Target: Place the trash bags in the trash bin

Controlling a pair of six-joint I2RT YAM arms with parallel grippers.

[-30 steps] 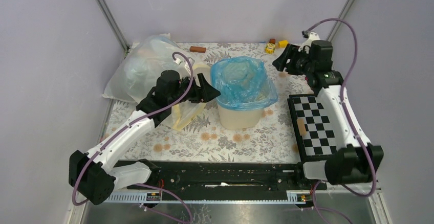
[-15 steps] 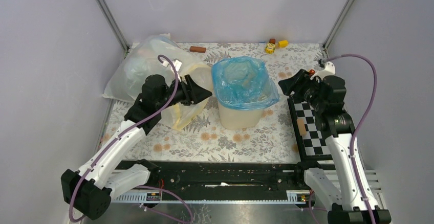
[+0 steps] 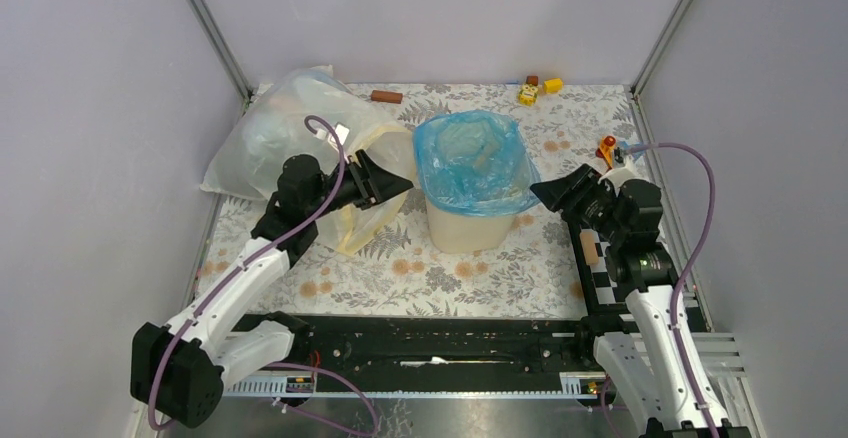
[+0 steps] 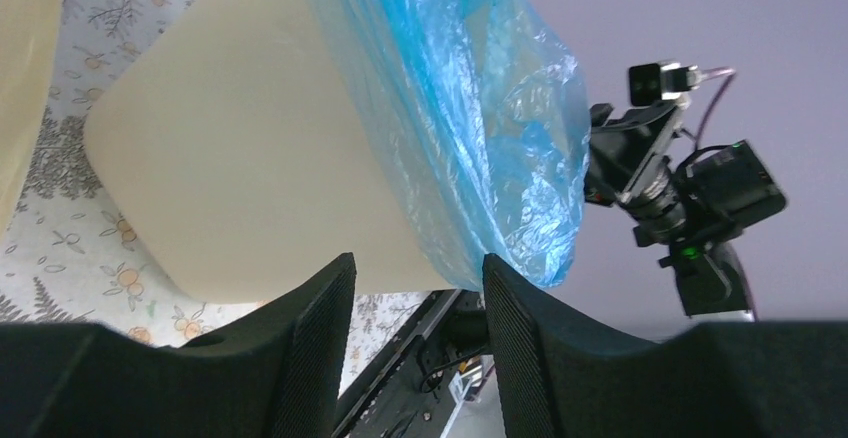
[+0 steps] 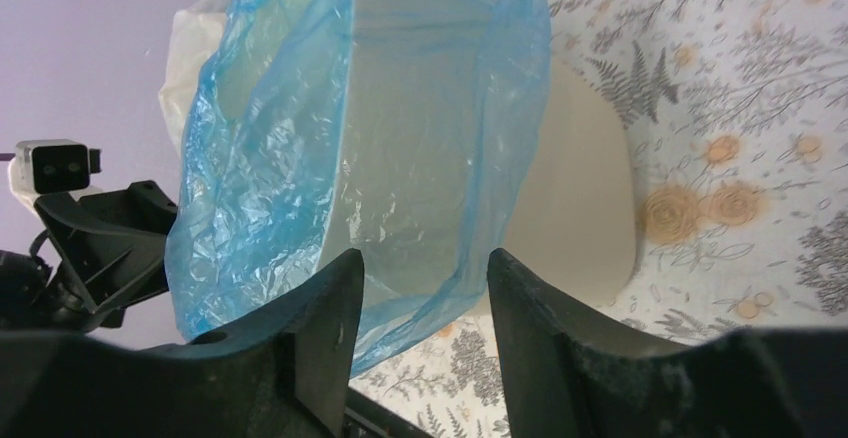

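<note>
Trash bags (image 3: 470, 158): light-blue film lining the trash bin (image 3: 468, 230) and draped over its rim. Left gripper (image 3: 398, 186) just left of the bin, right gripper (image 3: 545, 194) just right; both jaws moderately parted, holding nothing. Clear bag (image 3: 262, 136) behind-left of the bin.

The trash bin (image 3: 470, 228) stands tall in the middle of the top view with the blue trash bag (image 3: 472, 158) over its mouth. The left gripper (image 3: 403, 186) and right gripper (image 3: 537, 194) crowd it from both sides. The big clear bag (image 3: 270, 133) fills the upper left, and the checkered board (image 3: 600, 280) lies at the lower right. The widest free room is the flowery table (image 3: 440, 280) in the lower middle, while the strip along the top holds only a brown stick (image 3: 386, 97) and small yellow blocks (image 3: 540, 88).
</note>
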